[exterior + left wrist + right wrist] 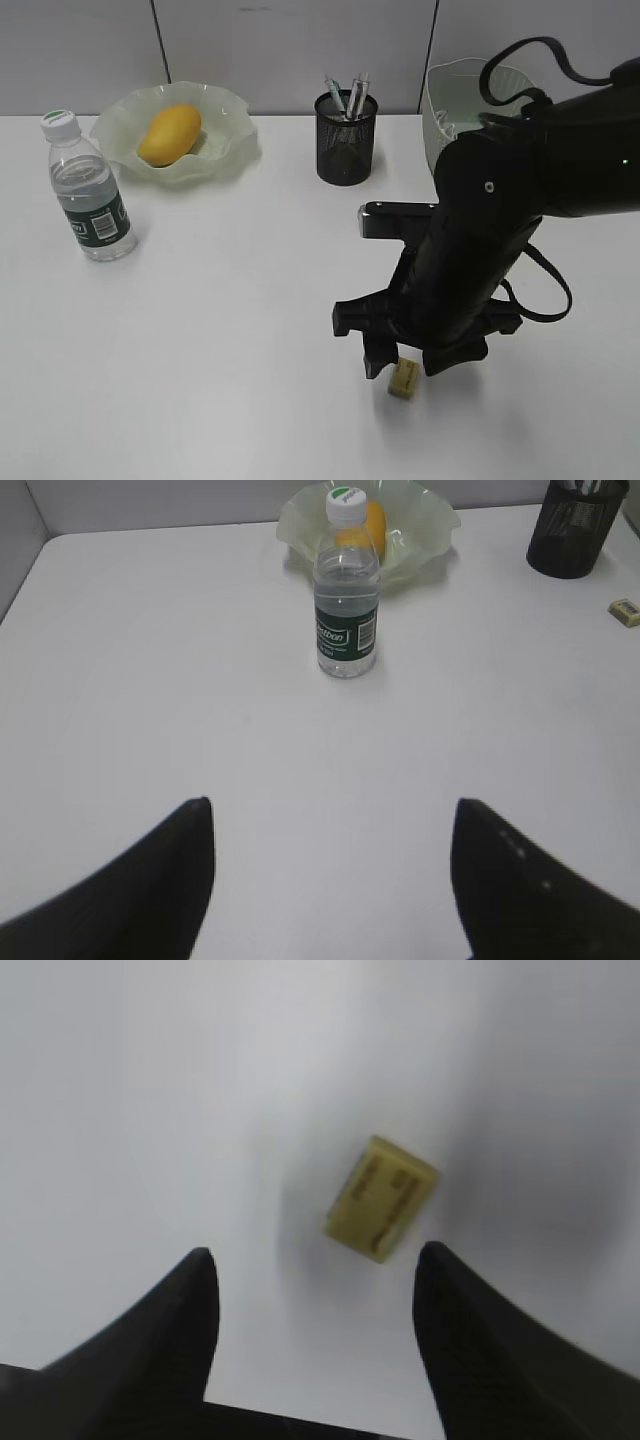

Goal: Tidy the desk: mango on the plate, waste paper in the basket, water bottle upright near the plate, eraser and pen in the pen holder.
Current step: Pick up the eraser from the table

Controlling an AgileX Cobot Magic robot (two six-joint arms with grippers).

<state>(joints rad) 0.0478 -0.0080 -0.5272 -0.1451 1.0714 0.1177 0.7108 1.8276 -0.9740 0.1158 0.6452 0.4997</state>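
I see the desk [220,330], far-right basket [450,100], far-left plate [225,150] holding the mango [168,134]; water bottle [88,190] upright near it; my right gripper [405,362] gapes empty over the near eraser [404,379]; left gripper [330,880] wide, empty

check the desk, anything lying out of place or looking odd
The yellow eraser and a second small block near the pen holder stand out: the eraser lies loose on the bare desk, far from the pen holder, with the right gripper open just above it. The mango sits on the plate, the water bottle stands upright beside it; nothing spilled.
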